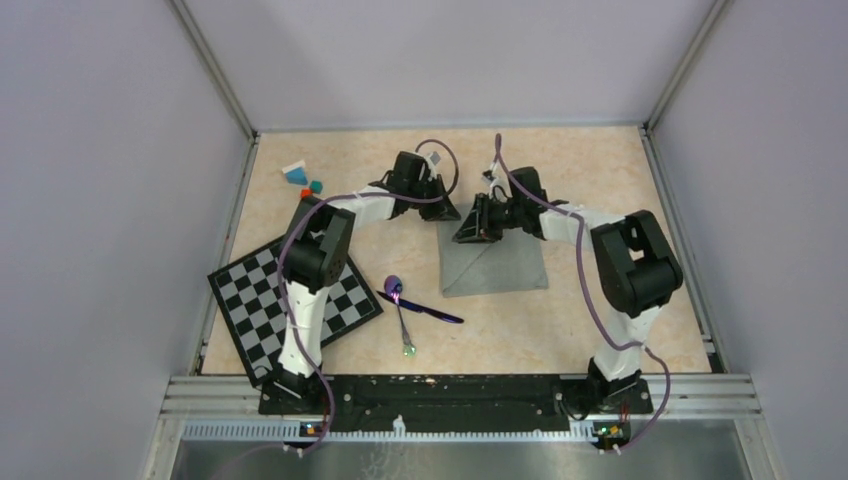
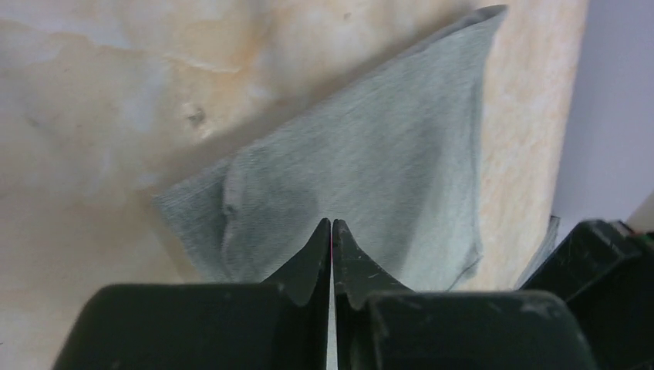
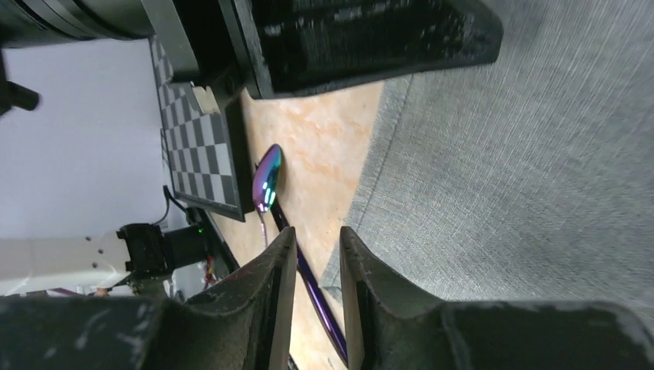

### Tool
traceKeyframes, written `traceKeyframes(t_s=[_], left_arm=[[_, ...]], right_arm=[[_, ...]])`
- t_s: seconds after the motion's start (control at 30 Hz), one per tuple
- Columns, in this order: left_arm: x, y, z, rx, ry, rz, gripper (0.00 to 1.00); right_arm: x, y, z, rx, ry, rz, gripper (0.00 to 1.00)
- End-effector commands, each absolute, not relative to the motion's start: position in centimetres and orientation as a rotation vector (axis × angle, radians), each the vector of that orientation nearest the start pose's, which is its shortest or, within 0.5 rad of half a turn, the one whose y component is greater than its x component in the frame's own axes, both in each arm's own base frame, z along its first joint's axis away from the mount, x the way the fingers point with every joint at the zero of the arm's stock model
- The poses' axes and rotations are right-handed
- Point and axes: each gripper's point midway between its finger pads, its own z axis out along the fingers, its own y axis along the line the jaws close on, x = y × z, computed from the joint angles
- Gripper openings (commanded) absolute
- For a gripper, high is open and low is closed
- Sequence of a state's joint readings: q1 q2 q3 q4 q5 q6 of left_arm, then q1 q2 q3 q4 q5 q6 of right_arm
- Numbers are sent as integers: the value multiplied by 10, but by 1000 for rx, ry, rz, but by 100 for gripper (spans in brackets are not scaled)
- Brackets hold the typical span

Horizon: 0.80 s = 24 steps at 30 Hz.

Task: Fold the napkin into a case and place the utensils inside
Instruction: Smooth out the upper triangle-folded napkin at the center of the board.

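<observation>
Folding stage: the napkin (image 1: 495, 262) lies flat as a squarish pad with one diagonal crease. This is judged an early stage, with no narrow case formed yet.
Napkin position: on the table (image 1: 610, 170), to the right of the checkered board (image 1: 290, 300) and well apart from it.
Utensils: the spoon (image 1: 393, 288) and the dark stick (image 1: 432, 313) lie crossed on the table just beside the board's right corner, between board and napkin.
Left fingers (image 2: 305, 266): pressed together tip to tip over the napkin's far edge. No cloth is nipped between them.
Right fingers (image 3: 275, 285): parted by a narrow gap with nothing in it, well above the napkin's left edge.
Napkin handling: probably light, soft and limp, sagging wherever unsupported. It is best pinched at a corner or along an edge, both layers together, and dragged flat.
Utensil handling: likely stiff, thin, smooth and slippery, lying flush with the table. Each is best taken across mid-handle, one piece at a time.
</observation>
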State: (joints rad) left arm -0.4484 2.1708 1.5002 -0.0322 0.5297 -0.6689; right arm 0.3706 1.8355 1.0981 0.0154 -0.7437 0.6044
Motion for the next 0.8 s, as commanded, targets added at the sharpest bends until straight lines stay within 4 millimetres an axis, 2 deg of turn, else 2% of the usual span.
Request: traceKeyframes(t_s=[0.0, 0.2, 0.3, 0.43, 0.53, 0.63, 0.7, 0.77], left_arm=[[451, -320, 59, 31, 2435, -1040, 5], [441, -303, 36, -29, 2474, -997, 3], [436, -301, 33, -33, 2479, -1003, 2], [435, -299, 35, -32, 2481, -998, 2], [435, -301, 45, -20, 2466, -1020, 2], [438, -304, 66, -7, 2435, -1058, 4], [440, -305, 88, 0, 2400, -1092, 8], [442, -303, 112, 10, 2358, -1120, 13]], right_arm=[[341, 290, 82, -167, 2437, 1347, 26], [326, 277, 35, -107, 2566, 1269, 26], [319, 271, 30, -108, 2598, 1214, 26], [311, 261, 40, -160, 2630, 1095, 27], [310, 268, 67, -265, 2586, 1021, 32], [306, 282, 91, -371, 2542, 934, 42], [297, 289, 96, -430, 2533, 851, 51], [287, 294, 97, -481, 2526, 752, 54]])
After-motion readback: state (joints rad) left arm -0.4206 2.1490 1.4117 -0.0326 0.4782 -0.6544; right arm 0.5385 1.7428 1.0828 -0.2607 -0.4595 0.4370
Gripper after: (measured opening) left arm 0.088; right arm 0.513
